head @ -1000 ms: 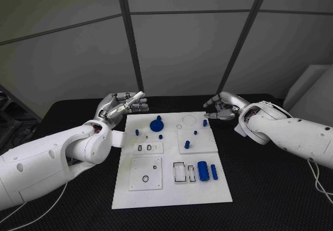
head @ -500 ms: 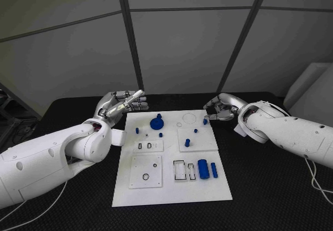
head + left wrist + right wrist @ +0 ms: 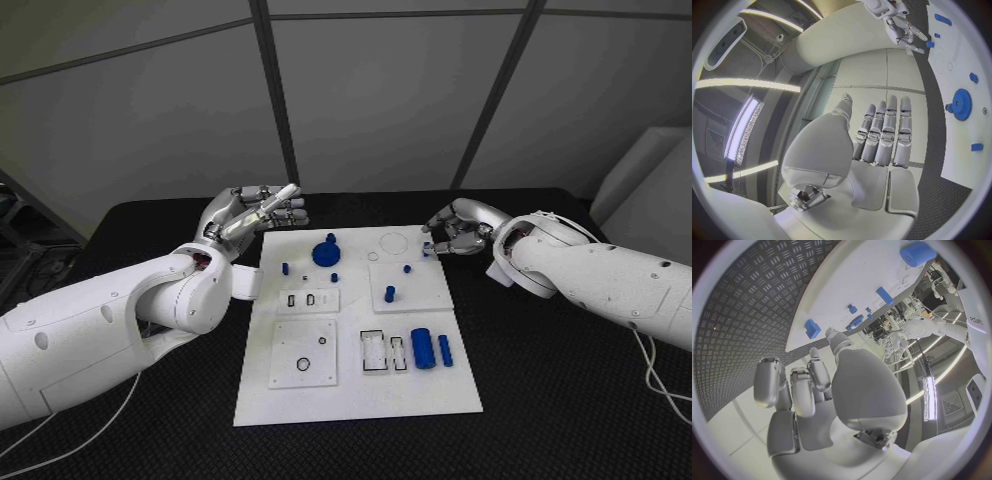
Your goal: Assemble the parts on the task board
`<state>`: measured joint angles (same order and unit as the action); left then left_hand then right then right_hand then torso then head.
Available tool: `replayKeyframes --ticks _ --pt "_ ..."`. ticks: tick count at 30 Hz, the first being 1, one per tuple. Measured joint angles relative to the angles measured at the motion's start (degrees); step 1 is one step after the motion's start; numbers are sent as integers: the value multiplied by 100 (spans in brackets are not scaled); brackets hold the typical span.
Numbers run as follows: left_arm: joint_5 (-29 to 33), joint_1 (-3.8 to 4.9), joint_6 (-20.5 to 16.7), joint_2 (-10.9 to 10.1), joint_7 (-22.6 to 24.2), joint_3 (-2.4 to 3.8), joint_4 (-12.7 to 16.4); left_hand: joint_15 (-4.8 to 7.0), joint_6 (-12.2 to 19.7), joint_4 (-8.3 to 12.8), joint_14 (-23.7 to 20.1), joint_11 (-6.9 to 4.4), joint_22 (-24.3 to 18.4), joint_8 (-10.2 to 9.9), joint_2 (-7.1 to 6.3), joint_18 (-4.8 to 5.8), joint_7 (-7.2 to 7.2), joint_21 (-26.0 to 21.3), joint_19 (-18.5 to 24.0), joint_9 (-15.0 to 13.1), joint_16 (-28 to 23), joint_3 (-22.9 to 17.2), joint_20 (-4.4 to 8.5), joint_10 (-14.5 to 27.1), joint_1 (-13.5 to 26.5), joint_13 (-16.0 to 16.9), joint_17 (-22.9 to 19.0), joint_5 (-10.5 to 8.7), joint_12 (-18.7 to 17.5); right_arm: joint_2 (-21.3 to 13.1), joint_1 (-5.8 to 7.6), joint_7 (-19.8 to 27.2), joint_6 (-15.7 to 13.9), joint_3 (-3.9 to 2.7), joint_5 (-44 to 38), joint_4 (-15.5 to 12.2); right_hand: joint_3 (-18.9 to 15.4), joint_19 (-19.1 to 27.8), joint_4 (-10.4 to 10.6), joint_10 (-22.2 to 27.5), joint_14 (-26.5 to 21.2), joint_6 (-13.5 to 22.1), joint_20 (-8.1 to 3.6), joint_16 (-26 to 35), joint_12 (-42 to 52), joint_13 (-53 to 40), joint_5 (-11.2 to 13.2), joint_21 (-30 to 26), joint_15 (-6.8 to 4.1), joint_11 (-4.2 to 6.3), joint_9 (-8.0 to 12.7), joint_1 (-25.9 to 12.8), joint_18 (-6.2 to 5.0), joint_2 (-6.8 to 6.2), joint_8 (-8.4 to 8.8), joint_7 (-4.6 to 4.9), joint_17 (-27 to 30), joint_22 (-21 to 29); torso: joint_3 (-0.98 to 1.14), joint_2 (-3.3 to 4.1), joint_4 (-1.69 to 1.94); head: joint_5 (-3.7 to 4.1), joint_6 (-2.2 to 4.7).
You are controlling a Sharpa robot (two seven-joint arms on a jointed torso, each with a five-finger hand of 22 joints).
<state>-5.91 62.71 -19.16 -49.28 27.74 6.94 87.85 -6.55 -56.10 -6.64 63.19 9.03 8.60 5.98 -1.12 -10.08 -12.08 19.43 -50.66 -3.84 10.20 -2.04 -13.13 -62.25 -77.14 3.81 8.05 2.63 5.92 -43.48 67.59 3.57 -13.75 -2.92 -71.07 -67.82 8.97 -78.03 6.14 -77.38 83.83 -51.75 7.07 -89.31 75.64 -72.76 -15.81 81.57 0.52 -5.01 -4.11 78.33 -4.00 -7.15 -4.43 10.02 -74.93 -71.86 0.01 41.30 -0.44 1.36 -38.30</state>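
While the flat white plastic task board [image 3: 361,330] lies in the middle of the black textured counter [image 3: 577,380], both robot hands hover off its far corners. The left robot hand [image 3: 257,213] sits at about eleven o'clock from the board's centre, raised above the counter, its silver fingers [image 3: 887,131] stretched out straight side by side and holding nothing. The right robot hand [image 3: 459,228] is at about one o'clock, just beside the board's far edge, fingers curled inward; whether they pinch anything I cannot tell. On the board, a blue toothed gear wheel [image 3: 326,257] stands toward twelve o'clock, small blue pegs [image 3: 389,294] are scattered near the middle, and a thick blue cylinder [image 3: 423,351] with a slimmer blue bar [image 3: 446,354] beside it lies toward five o'clock.
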Motion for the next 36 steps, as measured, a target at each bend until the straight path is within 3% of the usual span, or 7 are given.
replayKeyframes --ticks 11,36 --pt "0 -2 4 10 0 0 -20 0 0 0 0 0 0 0 0 0 0 0 0 0 0 0 0 0 0 0 0 0 0 34 -66 -38 103 -1 -47 28 -50 0 19 0 0 -239 0 0 0 -23 0 0 0 0 -39 -4 0 5 -152 -48 -1 -15 0 -3 0 5 -27" --pt "0 -6 5 8 -2 0 -40 0 0 0 0 0 -9 -25 0 0 0 -23 0 0 -23 0 0 0 0 0 4 0 0 66 -97 -78 154 0 -128 148 -50 -21 19 -42 0 -336 -21 0 85 -101 0 0 0 42 -43 -31 0 77 -183 -93 0 -63 0 -6 3 -16 -48"
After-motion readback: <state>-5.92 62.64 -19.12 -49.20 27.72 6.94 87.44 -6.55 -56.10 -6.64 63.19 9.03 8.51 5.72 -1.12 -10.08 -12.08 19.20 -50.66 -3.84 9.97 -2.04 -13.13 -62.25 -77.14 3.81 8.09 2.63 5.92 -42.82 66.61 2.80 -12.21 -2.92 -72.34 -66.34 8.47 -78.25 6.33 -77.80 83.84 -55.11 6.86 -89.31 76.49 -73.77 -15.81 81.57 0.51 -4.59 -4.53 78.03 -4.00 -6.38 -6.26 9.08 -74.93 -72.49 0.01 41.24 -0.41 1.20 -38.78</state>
